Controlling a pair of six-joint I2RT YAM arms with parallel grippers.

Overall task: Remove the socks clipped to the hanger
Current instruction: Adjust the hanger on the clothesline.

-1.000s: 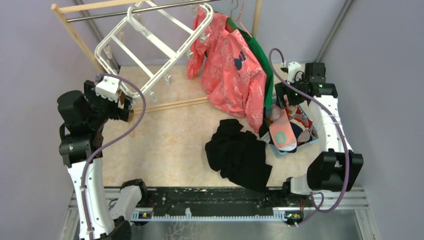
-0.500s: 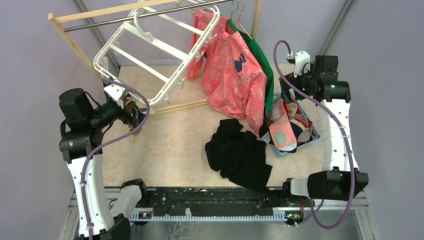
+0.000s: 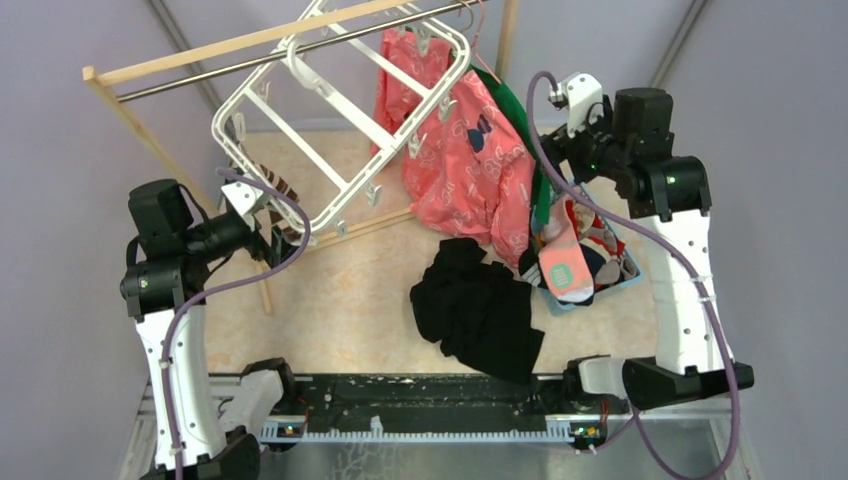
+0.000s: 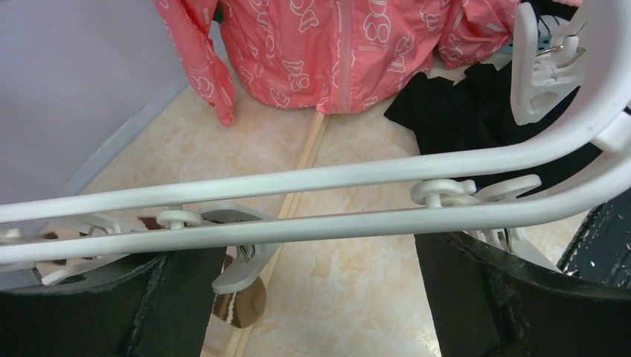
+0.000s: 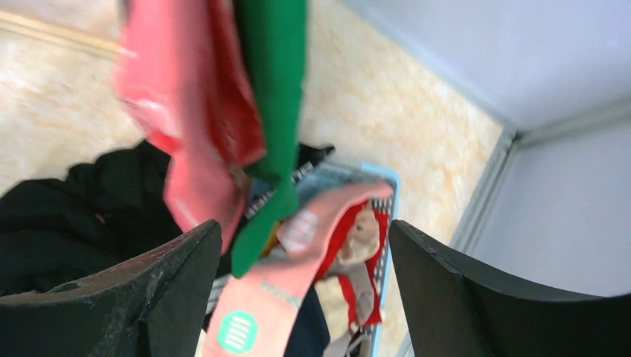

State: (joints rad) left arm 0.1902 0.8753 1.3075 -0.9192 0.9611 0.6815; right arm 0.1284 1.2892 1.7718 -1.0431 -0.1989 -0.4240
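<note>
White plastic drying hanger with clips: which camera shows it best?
The top view: the whole white plastic hanger, tilted. The left wrist view shows only two bars and some clips; the right wrist view, none.

The hanger (image 4: pixel 320 177) swings rightward to hang behind the black cloth heap (image 3: pixel 480 310), tilted more steeply. The metal rod (image 3: pixel 230 45) carrying it slants with it, its left end lower. The left gripper (image 3: pixel 272 238) moves nearer the heap, under the hanger's low corner. The right gripper (image 5: pixel 303 227) lifts farther behind the heap.

Bright, even light; right wrist view motion-blurred.
</note>
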